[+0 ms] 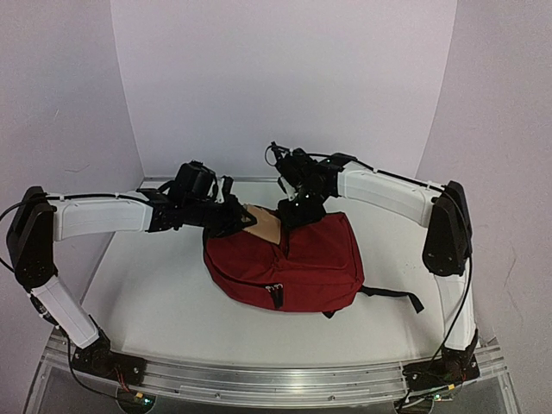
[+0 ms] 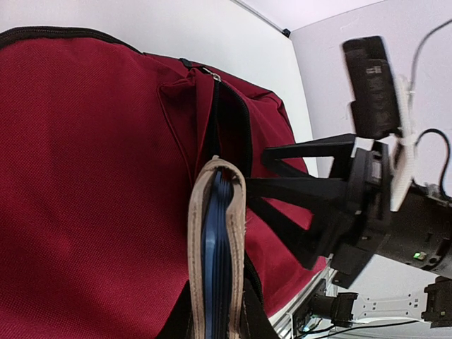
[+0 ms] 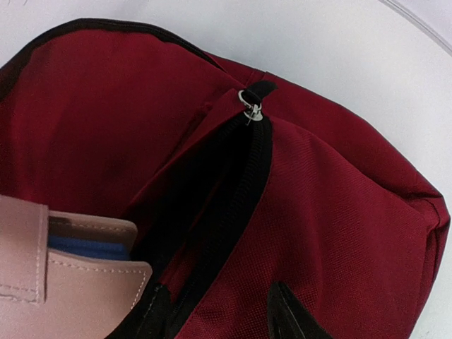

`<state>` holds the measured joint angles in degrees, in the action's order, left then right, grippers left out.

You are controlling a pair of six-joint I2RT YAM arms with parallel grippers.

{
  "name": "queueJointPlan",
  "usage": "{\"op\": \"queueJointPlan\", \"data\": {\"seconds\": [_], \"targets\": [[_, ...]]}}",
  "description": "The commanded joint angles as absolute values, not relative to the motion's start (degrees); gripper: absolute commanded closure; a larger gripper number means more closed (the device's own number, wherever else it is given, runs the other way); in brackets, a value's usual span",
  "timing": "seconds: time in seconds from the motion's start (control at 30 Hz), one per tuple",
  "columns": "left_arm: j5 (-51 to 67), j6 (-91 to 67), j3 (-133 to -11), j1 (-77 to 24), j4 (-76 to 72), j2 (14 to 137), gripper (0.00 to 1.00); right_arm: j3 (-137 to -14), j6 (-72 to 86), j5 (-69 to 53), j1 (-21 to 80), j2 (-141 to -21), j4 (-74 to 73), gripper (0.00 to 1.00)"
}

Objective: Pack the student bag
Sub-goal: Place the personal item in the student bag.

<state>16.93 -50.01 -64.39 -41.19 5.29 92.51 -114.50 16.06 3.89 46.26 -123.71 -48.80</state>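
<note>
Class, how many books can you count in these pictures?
1. A tan-covered book sits at the open mouth of the student bag, held in the left gripper. More may be hidden inside the bag.

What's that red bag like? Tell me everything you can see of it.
The student bag is a dark red, soft fabric backpack lying slumped on the white table. Its black main zip gapes open, a silver pull at its end; a front zip looks shut. A black strap trails to the right. The left gripper holds a pinkish book at its mouth; the right gripper is at the opening's edge.
</note>
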Motion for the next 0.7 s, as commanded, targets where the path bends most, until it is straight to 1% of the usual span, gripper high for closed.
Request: {"op": "queueJointPlan", "data": {"seconds": [0.0,0.1,0.23,0.3,0.5,0.67], "targets": [[16.2,-50.5,-62.7,-41.0,4.0,90.8,1.00,-115.4,18.1,5.2,46.3,-124.4,-48.1,0.57],[16.2,-51.0,-62.3,-41.0,3.5,90.8,1.00,-115.8,17.0,5.4,46.3,-123.2,-48.3,0.71],[16.4,-51.7,-61.8,-40.8,2.5,90.8,1.00,-117.1,14.9,5.6,46.2,-120.5,-48.3,0.93],[17.1,-52.5,-61.0,-40.5,0.8,90.6,1.00,-117.5,14.0,5.2,46.2,-119.0,-48.3,0.99],[20.7,-55.3,-59.4,-40.2,-7.8,92.0,1.00,-117.5,12.9,1.5,46.2,-116.1,-48.3,1.00],[25.7,-58.3,-60.3,-40.2,-16.0,96.8,1.00,-118.5,13.2,-2.5,46.2,-116.1,-48.3,1.00]]}}
